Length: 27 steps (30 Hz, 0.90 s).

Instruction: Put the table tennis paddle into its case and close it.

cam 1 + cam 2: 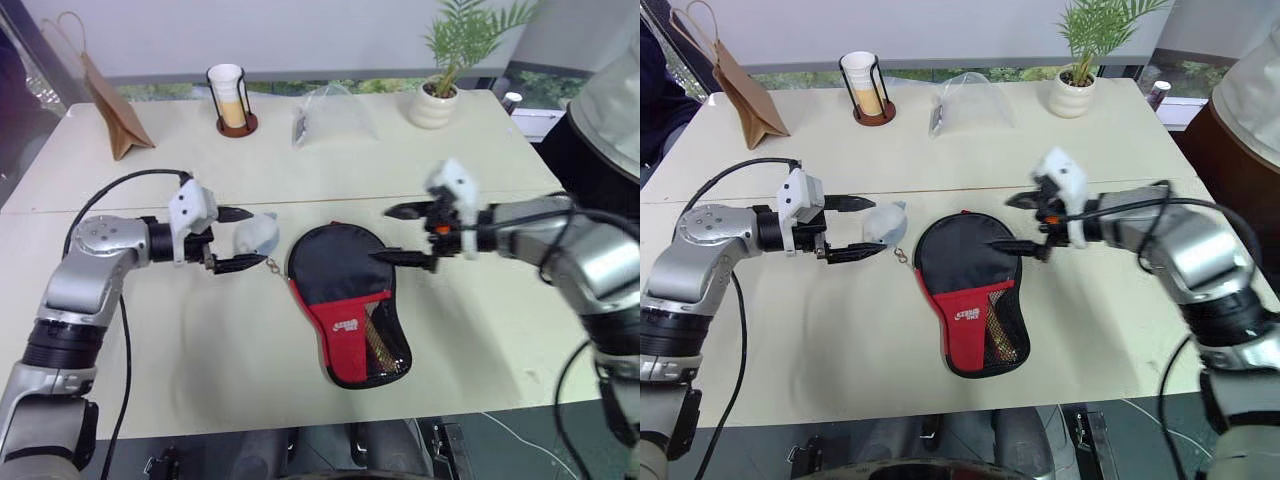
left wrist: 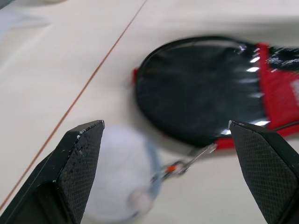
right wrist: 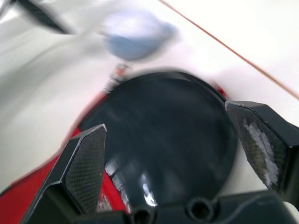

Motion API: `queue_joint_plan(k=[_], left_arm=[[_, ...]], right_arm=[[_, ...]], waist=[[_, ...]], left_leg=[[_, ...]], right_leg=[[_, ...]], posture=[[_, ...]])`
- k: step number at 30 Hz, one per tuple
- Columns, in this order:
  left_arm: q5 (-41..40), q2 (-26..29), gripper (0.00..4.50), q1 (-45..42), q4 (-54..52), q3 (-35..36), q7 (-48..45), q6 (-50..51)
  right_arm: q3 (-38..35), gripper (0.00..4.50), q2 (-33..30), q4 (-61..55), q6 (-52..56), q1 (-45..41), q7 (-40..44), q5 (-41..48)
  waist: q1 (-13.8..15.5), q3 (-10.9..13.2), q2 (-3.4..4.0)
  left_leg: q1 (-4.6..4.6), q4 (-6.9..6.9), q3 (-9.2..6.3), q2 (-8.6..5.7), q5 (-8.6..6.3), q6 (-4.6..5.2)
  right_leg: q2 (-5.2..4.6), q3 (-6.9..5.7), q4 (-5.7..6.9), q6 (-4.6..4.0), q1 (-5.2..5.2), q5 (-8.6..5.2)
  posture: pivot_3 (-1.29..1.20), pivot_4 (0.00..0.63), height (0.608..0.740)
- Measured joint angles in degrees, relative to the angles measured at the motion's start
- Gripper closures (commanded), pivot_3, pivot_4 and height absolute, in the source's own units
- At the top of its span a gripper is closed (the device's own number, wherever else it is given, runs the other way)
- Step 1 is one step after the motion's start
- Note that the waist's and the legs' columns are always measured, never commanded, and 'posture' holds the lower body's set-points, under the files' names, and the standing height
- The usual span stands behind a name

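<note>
Case (image 1: 345, 300) flat on the bench (image 1: 200, 340), round black end away from the robot, red panel and mesh pocket toward it, lying between the two end effectors. Tan shape visible through the mesh pocket, perhaps the paddle handle; cannot tell for sure, and blade not visible. Left end effector (image 1: 236, 240) released, fingers spread wide, raised over the bench just left of the case's round end and pointing toward it. Small pale plush toy (image 1: 255, 235) seen between those spread fingers from the head views, lying on the bench below them; not gripped. Short metal chain (image 1: 272, 265) running from the toy to the edge of the case, as seen in the left wrist view. Right end effector (image 1: 408, 236) released too, fingers wide apart and grasping nothing, hovering at the right edge of the case's round end, one finger over the black fabric. Round black end seen between those fingers in the right wrist view, toy beyond it. Far beyond both end effectors, at the back of the bench: paper bag (image 1: 112, 115), cup in a holder (image 1: 232, 98), clear plastic bag (image 1: 335, 115), potted plant (image 1: 445, 70).
</note>
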Motion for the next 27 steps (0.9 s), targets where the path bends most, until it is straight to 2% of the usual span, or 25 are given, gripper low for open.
queue_joint_plan(k=[5,11,17,24,27], left_arm=[[2.25,-0.02,0.09,0.08,1.06,-0.08,0.38,-1.26],[4.38,-1.72,0.09,-0.39,3.36,-0.26,1.79,-2.44],[8.45,-3.99,0.09,-3.5,9.63,-2.67,2.98,-6.72],[14.63,-8.76,0.09,-8.46,23.19,-6.78,5.07,-13.82],[15.12,-10.85,0.92,-10.15,27.0,-6.99,5.11,-15.02]], right_arm=[[7.21,0.03,8.64,9.77,-12.44,2.28,0.69,-11.4],[8.01,0.03,14.26,19.28,-18.55,2.75,1.08,-16.91],[8.05,0.03,15.33,22.71,-19.66,1.42,2.92,-18.98],[7.38,0.03,15.74,23.01,-18.39,1.05,3.96,-20.01],[7.21,0.0,15.82,22.97,-17.78,1.0,4.09,-20.06]], waist=[[0.08,0.01,-0.01],[-0.17,0.01,-0.01],[-0.06,-0.03,0.02],[0.21,-0.06,-0.02],[0.22,-0.06,-0.03]], left_leg=[[0.0,0.03,0.01,-0.16,0.01,-0.01],[0.1,0.03,0.01,-0.16,0.09,-0.16],[0.66,-0.02,-0.03,-0.13,0.15,-0.26],[0.9,-0.01,-0.05,-0.14,0.13,-0.24],[0.9,0.0,-0.04,-0.14,0.13,-0.24]], right_leg=[[-0.01,0.02,0.04,0.05,0.01,0.05],[0.03,0.01,0.54,0.08,-0.14,0.07],[0.05,0.01,0.7,0.06,0.28,0.04],[0.04,0.0,0.68,0.07,0.35,0.04],[0.03,0.0,0.69,0.08,0.39,0.04]], posture=[[0.0,0.15,0.734],[0.0,0.15,0.734],[0.0,0.15,0.734],[0.0,0.15,0.734],[0.0,0.15,0.734]])
